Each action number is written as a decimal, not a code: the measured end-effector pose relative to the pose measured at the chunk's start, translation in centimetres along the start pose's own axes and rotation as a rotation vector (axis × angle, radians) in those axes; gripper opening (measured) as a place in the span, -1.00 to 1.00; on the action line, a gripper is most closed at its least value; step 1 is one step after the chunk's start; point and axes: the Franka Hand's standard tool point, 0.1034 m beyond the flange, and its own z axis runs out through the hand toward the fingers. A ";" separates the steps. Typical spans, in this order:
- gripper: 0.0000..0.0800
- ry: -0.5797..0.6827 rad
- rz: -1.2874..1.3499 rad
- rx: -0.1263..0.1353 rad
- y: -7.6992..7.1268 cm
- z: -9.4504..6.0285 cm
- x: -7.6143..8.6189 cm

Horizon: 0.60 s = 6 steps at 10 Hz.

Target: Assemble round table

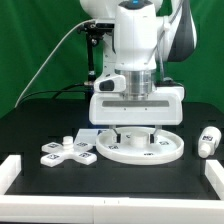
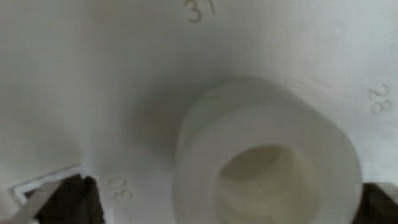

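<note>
The large flat round disc point(image 1: 140, 150) lies on the black table in the middle of the exterior view. My gripper point(image 1: 138, 134) hangs straight down over its centre, with the fingertips close to its top face. In the wrist view the disc's white surface point(image 2: 125, 90) fills the picture, and its raised round socket point(image 2: 267, 150) lies between my dark fingertips point(image 2: 71, 200). The gripper point(image 2: 224, 203) is open and holds nothing. The cross-shaped base point(image 1: 68, 152) lies on the exterior view's left of the disc. The short thick leg point(image 1: 208, 140) lies on its right.
White border rim pieces stand at the front left point(image 1: 10, 172) and front right point(image 1: 212, 180) of the table. A black stand with cables point(image 1: 93, 50) rises behind the arm against the green backdrop.
</note>
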 end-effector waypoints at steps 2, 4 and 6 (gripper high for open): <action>0.62 -0.004 -0.003 0.000 -0.1 0.2 -0.1; 0.32 -0.004 -0.003 0.000 -0.1 0.2 -0.1; -0.01 -0.004 -0.003 0.000 -0.1 0.2 -0.1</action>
